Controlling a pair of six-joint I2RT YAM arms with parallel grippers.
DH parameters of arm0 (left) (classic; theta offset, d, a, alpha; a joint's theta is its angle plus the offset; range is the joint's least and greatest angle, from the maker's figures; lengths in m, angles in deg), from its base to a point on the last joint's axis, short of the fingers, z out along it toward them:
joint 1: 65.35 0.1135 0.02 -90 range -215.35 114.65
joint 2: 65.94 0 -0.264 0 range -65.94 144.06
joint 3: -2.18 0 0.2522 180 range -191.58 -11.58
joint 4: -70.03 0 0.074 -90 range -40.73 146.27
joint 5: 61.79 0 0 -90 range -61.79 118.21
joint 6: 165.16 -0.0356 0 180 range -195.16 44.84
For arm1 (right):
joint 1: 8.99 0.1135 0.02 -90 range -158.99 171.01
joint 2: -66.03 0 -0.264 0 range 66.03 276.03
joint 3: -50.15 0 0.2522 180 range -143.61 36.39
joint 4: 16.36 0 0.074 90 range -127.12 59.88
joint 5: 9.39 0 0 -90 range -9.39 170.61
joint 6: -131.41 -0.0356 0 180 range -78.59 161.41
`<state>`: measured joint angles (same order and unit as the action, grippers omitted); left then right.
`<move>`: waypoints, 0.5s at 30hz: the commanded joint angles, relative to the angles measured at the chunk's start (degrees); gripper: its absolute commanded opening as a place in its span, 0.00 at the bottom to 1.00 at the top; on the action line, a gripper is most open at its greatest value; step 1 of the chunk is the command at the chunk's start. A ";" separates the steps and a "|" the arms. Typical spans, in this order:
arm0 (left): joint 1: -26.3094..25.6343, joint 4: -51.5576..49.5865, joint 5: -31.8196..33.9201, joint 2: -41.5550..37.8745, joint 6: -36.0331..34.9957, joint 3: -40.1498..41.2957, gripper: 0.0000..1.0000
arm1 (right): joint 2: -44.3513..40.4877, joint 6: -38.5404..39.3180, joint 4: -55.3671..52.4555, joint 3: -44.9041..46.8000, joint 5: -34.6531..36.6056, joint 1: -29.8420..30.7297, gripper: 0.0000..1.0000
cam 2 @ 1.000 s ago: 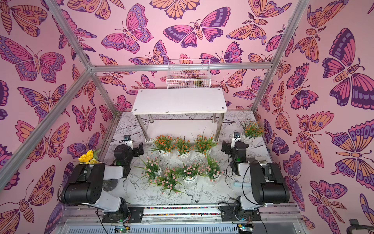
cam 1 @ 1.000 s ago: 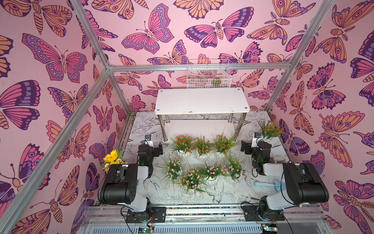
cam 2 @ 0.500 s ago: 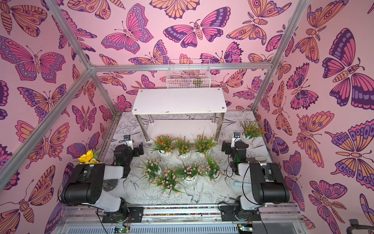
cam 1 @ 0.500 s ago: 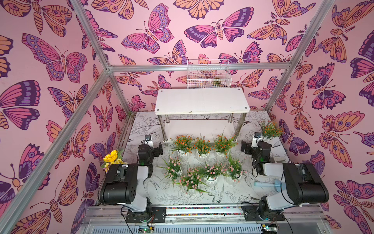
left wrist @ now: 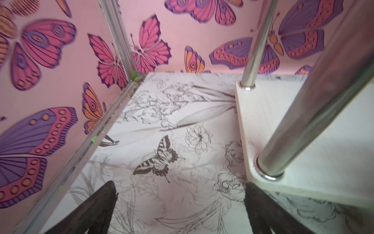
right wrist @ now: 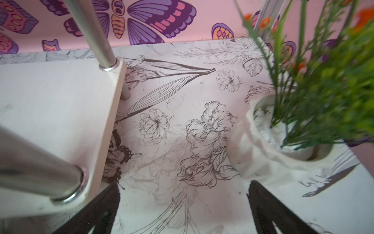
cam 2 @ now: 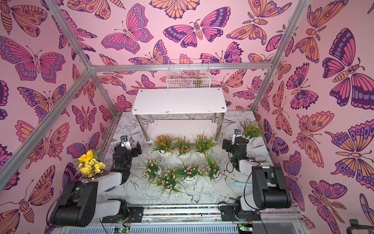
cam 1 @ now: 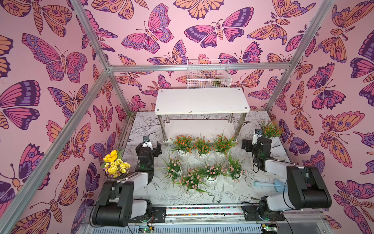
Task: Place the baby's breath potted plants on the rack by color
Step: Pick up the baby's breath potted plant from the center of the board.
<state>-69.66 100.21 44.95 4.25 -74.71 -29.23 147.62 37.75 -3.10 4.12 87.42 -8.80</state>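
The rack [cam 1: 202, 100] stands at the back of the table with both white boards bare. In both top views three orange baby's breath potted plants [cam 1: 202, 144] stand in a row before it. Another orange one [cam 1: 270, 129] stands apart at the far right. Several pink ones [cam 1: 212, 171] cluster nearer the front. My left gripper [cam 1: 148, 146] is open over bare table beside the rack's left legs, with the lower board [left wrist: 303, 131] close by. My right gripper [cam 1: 254, 142] is open and empty between the rack's right end [right wrist: 60, 101] and the lone orange plant's pot [right wrist: 263, 125].
A yellow sunflower bouquet [cam 1: 114, 164] stands by the left wall beside my left arm. A white wire basket [cam 1: 208, 76] hangs behind the rack. A pale blue object [cam 1: 267, 184] lies by the right arm's base. Metal frame posts line the walls.
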 commanded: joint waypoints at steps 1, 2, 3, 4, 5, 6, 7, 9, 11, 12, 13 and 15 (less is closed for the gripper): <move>-1.11 -7.69 6.79 -7.61 3.91 0.07 0.99 | -3.30 -3.38 -16.03 -4.92 5.83 -0.19 0.99; -1.21 -10.42 7.63 -10.73 6.27 -0.11 0.99 | -4.81 -4.65 -17.20 -5.00 6.15 -0.19 0.99; -1.16 -13.56 8.11 -13.36 8.46 -0.64 0.99 | -6.47 -5.50 -17.57 -4.67 6.50 -0.19 0.99; -1.15 -17.58 7.92 -16.48 10.33 -1.60 0.99 | -8.13 -6.21 -17.51 -4.09 6.93 -0.18 0.99; -1.14 -20.91 7.04 -19.11 10.96 -3.37 0.99 | -10.42 -7.92 -17.85 -3.28 8.00 -0.19 0.99; -1.22 -23.70 6.23 -21.11 11.26 -4.17 0.99 | -12.15 -9.88 -19.03 -3.20 9.13 -0.14 0.99; -1.43 -26.47 5.42 -23.12 11.37 -5.31 0.99 | -13.89 -10.44 -22.05 -4.10 9.15 -0.19 0.99; -1.87 -31.28 3.26 -25.90 10.61 -7.45 0.99 | -16.54 -12.40 -28.65 -6.63 9.78 -0.19 0.99; -2.72 -34.73 0.15 -27.91 9.39 -9.48 0.99 | -18.59 -13.16 -35.22 -9.62 7.91 -0.19 0.99; -3.10 -36.44 -0.89 -28.50 9.80 -10.44 0.99 | -19.41 -14.14 -36.71 -10.22 7.08 -0.14 0.99; -3.55 -38.52 -3.06 -28.99 10.60 -11.71 0.99 | -20.72 -15.22 -37.57 -10.18 5.72 -0.19 0.99; -4.02 -41.90 -8.61 -28.72 11.81 -14.11 0.99 | -22.94 -16.55 -40.42 -10.53 3.35 -0.19 0.99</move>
<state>-72.94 67.76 44.07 -24.29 -64.88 -40.81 127.05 25.14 -34.42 -4.64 93.35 -8.80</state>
